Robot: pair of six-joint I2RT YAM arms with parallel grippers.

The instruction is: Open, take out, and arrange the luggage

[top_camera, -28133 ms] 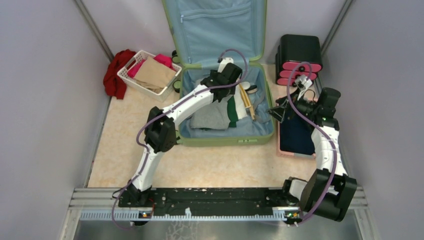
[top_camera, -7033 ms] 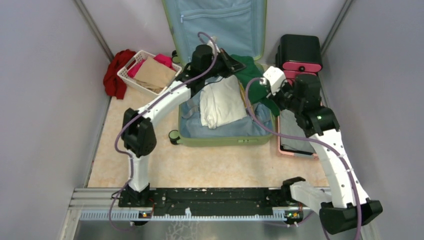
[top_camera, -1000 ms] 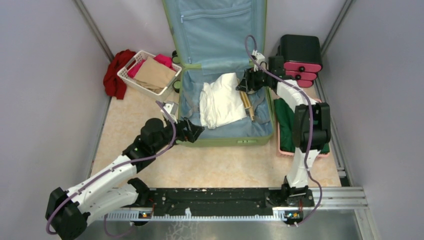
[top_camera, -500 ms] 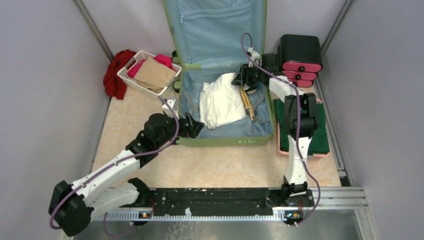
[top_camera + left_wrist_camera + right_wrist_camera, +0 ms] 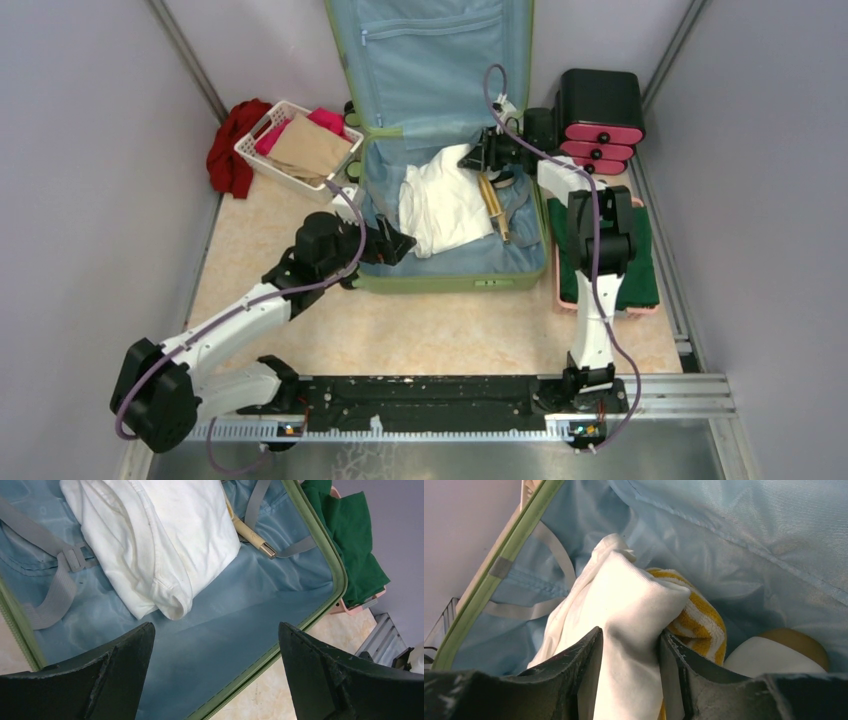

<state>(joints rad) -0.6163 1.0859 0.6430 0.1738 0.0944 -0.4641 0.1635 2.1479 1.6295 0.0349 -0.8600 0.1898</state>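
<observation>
The luggage (image 5: 450, 276), a light-green suitcase, lies open with its lid upright at the back. A folded white garment (image 5: 440, 200) rests on the blue lining. My right gripper (image 5: 480, 160) is at the garment's back right corner. In the right wrist view this gripper (image 5: 629, 641) is still part open around a fold of the white garment (image 5: 624, 595), and a yellow-striped towel (image 5: 699, 615) lies just behind it. My left gripper (image 5: 400, 243) hovers over the suitcase's front left corner. It stands open (image 5: 215, 630) and empty above the lining, short of the garment (image 5: 160, 540) and the green rim (image 5: 270, 656).
A green garment (image 5: 640, 250) lies on a pink tray right of the suitcase. A black-and-pink drawer box (image 5: 598, 115) stands behind it. A white basket of clothes (image 5: 298, 145) and a red cloth (image 5: 230, 145) sit at the back left. A beige stick (image 5: 493, 205) lies beside the white garment.
My right gripper is closing on the corner of the white garment. My left arm has swung up, left and toward the front, bringing its open gripper over the suitcase's front left corner.
</observation>
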